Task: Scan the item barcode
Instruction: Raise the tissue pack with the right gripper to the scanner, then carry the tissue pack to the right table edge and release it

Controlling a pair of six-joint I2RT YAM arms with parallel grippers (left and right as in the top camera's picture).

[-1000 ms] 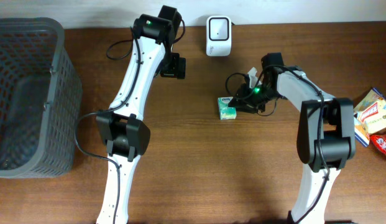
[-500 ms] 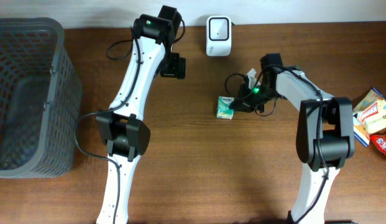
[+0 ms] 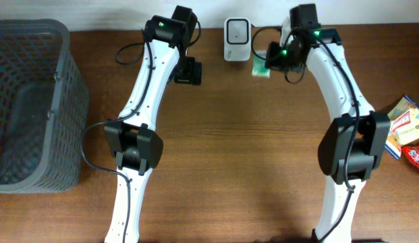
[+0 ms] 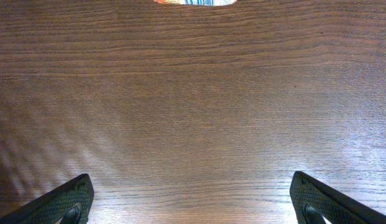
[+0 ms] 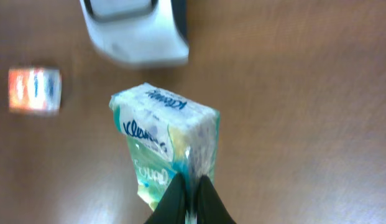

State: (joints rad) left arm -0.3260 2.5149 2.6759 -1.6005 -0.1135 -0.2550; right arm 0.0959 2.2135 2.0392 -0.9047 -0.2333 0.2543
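Your right gripper (image 5: 189,198) is clenched on the thin sealed edge of the tissue pack (image 5: 165,143), holding it seemingly clear of the table (image 5: 304,124) and just beside the white scanner (image 5: 133,31), on its right in the overhead view. Your left gripper (image 4: 193,206) hangs spread wide over bare wood, grasping nothing. Pickup and carry look done; what's left, by my read, is presenting the printed face to the scanner, and you can't tell from here which face carries the code or whether a scan has registered.

Dark wood-grain table (image 3: 222,155), pale wall strip (image 3: 94,10) along its far edge, soft even light
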